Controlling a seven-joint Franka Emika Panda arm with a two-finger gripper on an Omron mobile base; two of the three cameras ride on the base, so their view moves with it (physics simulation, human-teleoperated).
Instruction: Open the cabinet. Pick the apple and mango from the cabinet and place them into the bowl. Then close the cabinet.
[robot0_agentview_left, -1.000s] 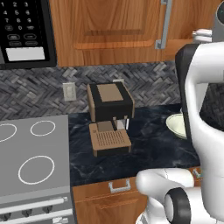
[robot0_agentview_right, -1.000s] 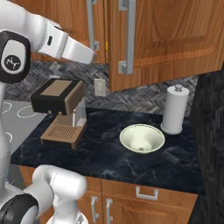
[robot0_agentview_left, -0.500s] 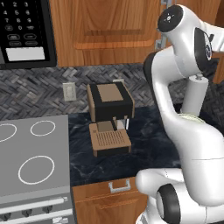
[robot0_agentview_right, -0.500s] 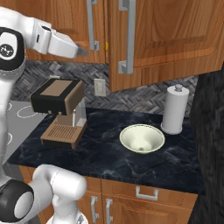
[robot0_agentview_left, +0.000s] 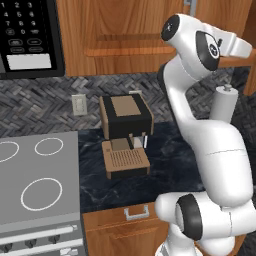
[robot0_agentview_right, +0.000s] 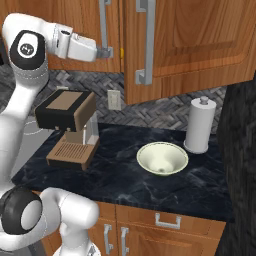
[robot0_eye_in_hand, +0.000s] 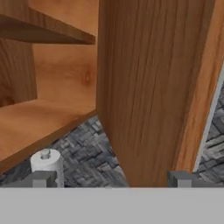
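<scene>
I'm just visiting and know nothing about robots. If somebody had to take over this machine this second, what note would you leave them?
Gripper: open, holding nothing, up in front of the open cabinet.
Bowl: on the dark counter, beside the paper towel roll, with no fruit in it.
Done: the arm has reached the cabinet. Its door is open.
Left: take out the apple and the mango, put both in the bowl, then close the cabinet.
</scene>
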